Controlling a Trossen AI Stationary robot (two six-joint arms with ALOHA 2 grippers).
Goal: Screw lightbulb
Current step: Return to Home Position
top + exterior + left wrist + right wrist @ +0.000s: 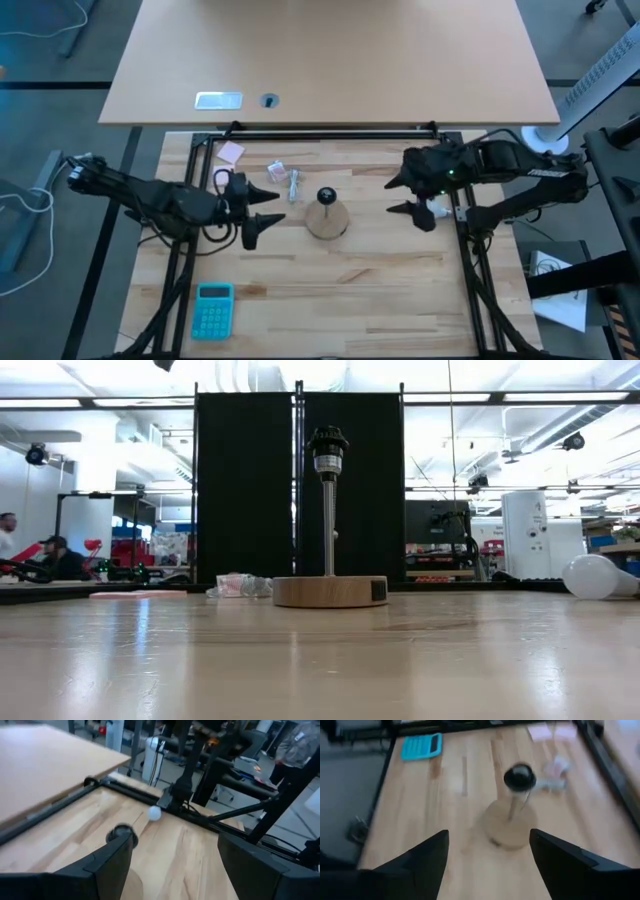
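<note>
wooden table carries the lamp near its middle: a round wooden disc with a thin pole and a black socket on top. the socket is bare, with no bulb in it. the lightbulb lies on its side on the table close to the right edge, just beside my right arm and apart from the lamp. my left pincer hangs on the left of the lamp and my right pincer on the right of it. both point at the pole, and both are released, with the fingers wide and nothing between them. i judge that the work on the bulb is finished and that the step in hand is to bring both arms home. the next move, i think, calls for pulling each arm straight away from the lamp toward its own edge of the table. the right one must take care not to push the lightbulb, which could roll easily.
</note>
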